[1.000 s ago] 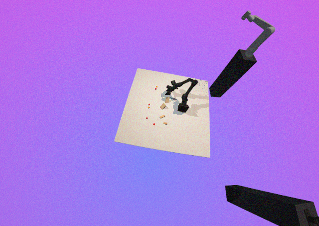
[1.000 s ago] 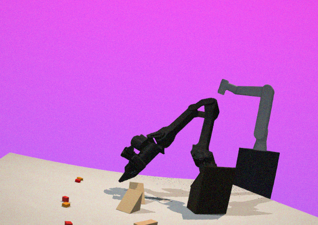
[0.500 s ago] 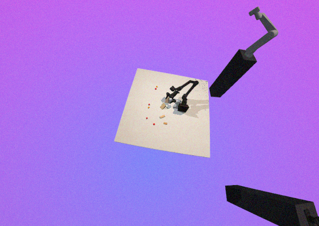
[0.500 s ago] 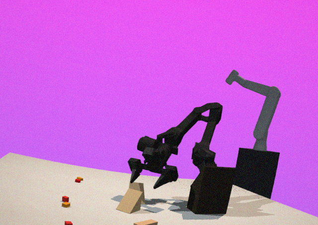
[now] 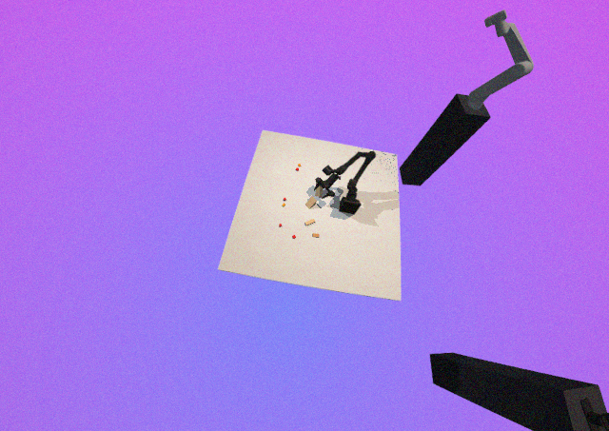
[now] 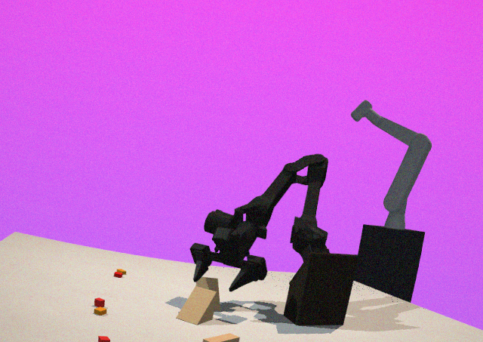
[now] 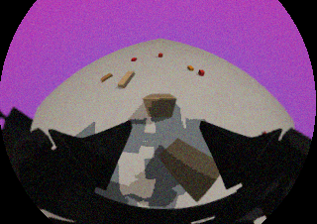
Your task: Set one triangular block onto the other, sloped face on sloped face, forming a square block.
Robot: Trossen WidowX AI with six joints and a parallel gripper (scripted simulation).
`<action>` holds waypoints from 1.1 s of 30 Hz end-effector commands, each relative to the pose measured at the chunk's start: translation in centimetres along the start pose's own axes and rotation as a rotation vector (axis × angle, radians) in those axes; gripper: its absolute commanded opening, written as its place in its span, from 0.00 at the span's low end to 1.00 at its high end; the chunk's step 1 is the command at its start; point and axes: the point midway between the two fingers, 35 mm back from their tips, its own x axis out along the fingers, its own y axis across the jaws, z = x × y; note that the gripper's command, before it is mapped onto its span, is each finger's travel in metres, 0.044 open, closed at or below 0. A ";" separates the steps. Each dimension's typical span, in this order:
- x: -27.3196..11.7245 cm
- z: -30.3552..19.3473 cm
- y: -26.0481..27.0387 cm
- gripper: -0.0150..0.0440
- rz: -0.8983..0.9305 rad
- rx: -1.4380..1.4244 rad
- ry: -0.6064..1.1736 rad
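Two tan triangular blocks stand apart on the table. The front block (image 5: 310, 202) (image 6: 195, 305) (image 7: 159, 107) shows its sloped face towards the exterior camera. The rear block (image 5: 319, 190) (image 6: 210, 282) (image 7: 190, 167) stands just behind it and is partly hidden by it in the exterior view. My gripper (image 5: 324, 190) (image 6: 213, 285) (image 7: 165, 125) is open and empty, with its fingertips low over the rear block. In the wrist view the rear block lies nearer, towards the right finger, turned at an angle. Contact between fingers and block cannot be told.
A long tan block (image 5: 309, 222) (image 6: 222, 338) (image 7: 126, 79) and a smaller one (image 5: 315, 235) (image 7: 106, 77) lie beyond the front block. Several small red and orange pieces are scattered across the table (image 5: 255, 249). A grey arm (image 5: 501, 80) (image 6: 409, 167) on a black pedestal stands beyond the table's edge.
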 end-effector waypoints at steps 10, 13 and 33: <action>2.1 0.1 -0.1 1.00 0.009 0.002 0.002; 2.5 0.1 -0.2 1.00 0.008 0.002 0.002; 5.8 0.3 0.1 1.00 0.005 0.000 0.001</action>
